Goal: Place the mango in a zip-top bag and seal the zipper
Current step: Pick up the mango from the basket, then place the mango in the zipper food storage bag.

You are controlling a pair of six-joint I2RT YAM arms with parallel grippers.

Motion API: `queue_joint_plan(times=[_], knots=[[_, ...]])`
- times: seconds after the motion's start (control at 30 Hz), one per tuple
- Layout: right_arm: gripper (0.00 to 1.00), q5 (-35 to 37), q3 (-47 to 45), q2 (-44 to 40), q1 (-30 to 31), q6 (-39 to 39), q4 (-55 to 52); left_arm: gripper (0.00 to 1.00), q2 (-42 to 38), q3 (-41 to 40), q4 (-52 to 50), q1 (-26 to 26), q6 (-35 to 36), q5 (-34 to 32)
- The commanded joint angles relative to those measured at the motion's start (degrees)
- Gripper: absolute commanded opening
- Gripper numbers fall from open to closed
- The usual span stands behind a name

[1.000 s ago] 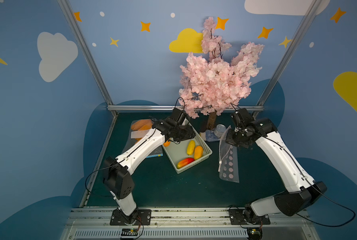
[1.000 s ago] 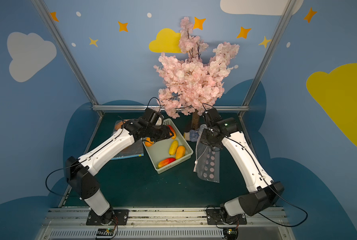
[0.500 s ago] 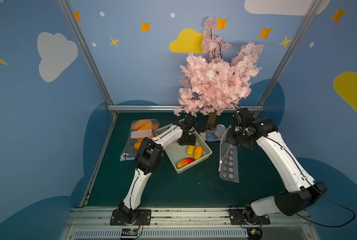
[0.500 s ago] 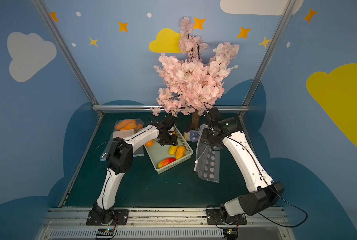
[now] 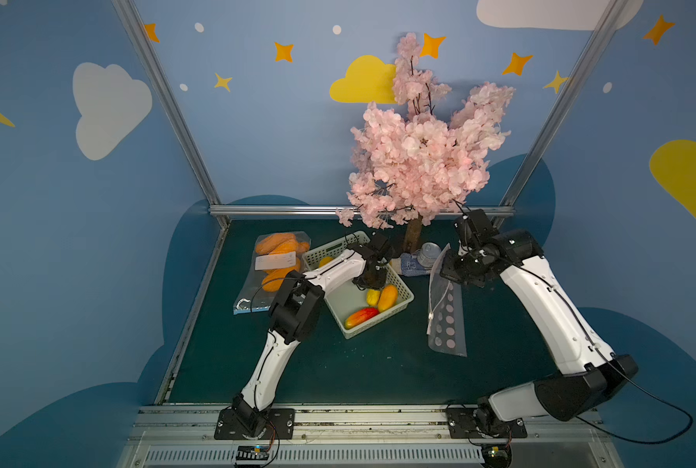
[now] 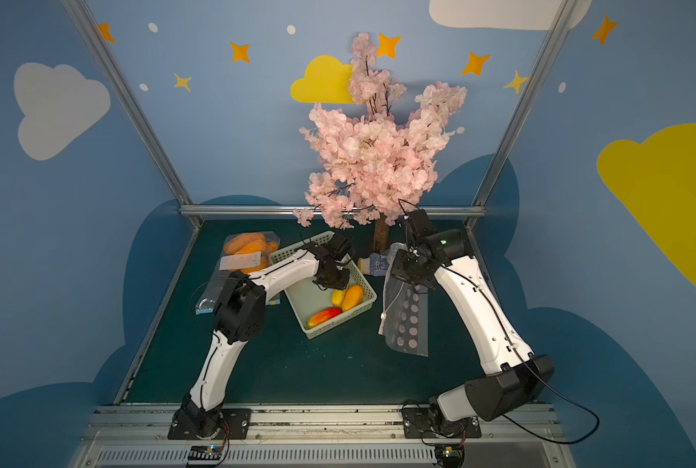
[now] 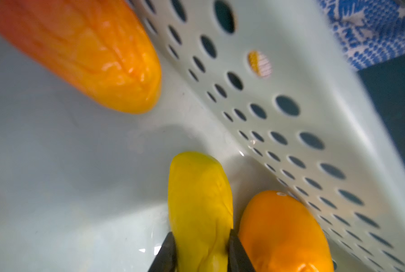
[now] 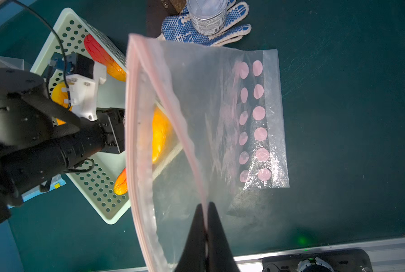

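Mango [image 7: 200, 207] between fingers [image 7: 165, 254], near basket wall [image 7: 279, 106]

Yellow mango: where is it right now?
In the left wrist view, the yellow mango lies in the basket, between the fingers of the left gripper, beside an orange mango.

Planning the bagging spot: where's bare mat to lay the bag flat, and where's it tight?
Bare: mat between basket and front rail; also between zip-top bag and right arm. Crowded: back row, tree trunk, glove, can, filled bag.
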Motion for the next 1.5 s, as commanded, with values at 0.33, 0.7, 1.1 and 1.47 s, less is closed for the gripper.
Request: queue_joint_plan(times=[0.33,0.7,1.1,1.47], knots=[[0.00,-7.8,1.7,1.5,-2.5,-3.0,0.6,0.22,-40.1,-30.0,47.9,-4.0,-25.3,13.5],[0.00,-15.5,4.6,1.7,-5.5,-2.9,0.0,0.19,-31.8,-36.2,84.3,-9.2,-41.1,14.7],[0.00,-18.8,5.8,1.2,-6.9,-2.0,-1.1,0.19,-31.4,-34.0,73.8,-11.5,-30.8,13.0],[0.00,-20.9,7.3,0.5,-7.7,-0.9,-1.5,0.15,-28.8,-26.8,53.0,-14.7,-14.2,4.7]])
